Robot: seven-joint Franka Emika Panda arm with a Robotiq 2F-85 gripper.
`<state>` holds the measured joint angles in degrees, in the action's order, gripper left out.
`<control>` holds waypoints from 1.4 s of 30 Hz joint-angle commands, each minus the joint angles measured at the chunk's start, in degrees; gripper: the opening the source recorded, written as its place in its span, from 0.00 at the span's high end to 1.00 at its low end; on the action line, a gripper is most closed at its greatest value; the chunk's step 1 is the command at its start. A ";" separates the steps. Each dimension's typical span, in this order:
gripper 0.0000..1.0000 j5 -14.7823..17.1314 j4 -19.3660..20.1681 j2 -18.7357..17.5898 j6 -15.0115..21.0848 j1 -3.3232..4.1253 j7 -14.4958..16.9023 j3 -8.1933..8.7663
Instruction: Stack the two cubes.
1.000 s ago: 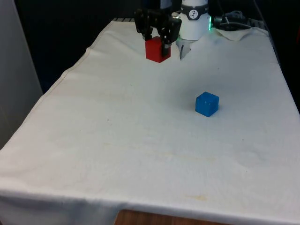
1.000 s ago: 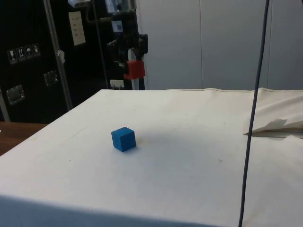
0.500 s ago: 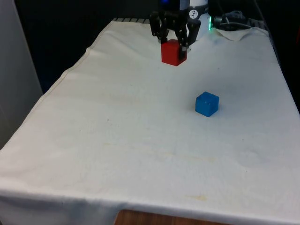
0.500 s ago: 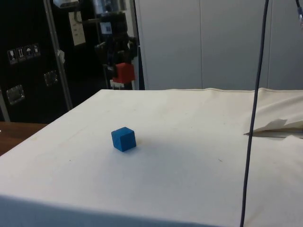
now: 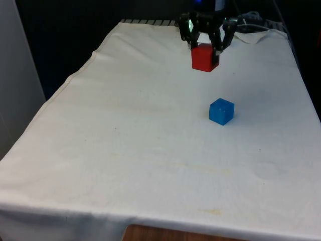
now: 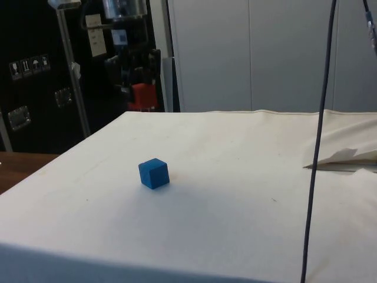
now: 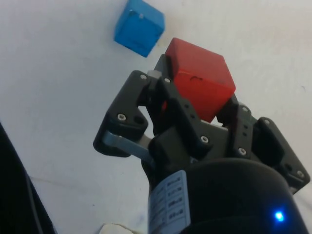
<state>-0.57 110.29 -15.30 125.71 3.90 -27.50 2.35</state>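
Desk [image 5: 125,150] under a white cloth. Nearest, the small blue plastic cube [image 5: 221,111] rests flat on the cloth, right of centre in the front view, untouched. Beyond it, raised above the desk's far part, the black two-finger hand [image 5: 205,50] pinches the solid red cube [image 5: 204,57] between its fingers [image 7: 170,112]; the fingers hide the cube's gripped sides, and the arm above is cut off.

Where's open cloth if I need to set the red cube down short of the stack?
The gripper holds the red cube in the air. Bare cloth runs all around the blue cube. Only the far corner is cluttered, by crumpled fabric.
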 commanded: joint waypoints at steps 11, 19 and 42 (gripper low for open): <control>0.98 -1.72 0.46 0.52 0.23 0.57 -3.84 -3.72; 0.98 -2.29 2.46 1.55 1.03 0.34 -4.76 -5.90; 0.98 -2.18 2.81 -0.69 2.69 0.34 -4.81 -7.16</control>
<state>-2.69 113.39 -15.58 128.11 4.07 -31.91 -4.81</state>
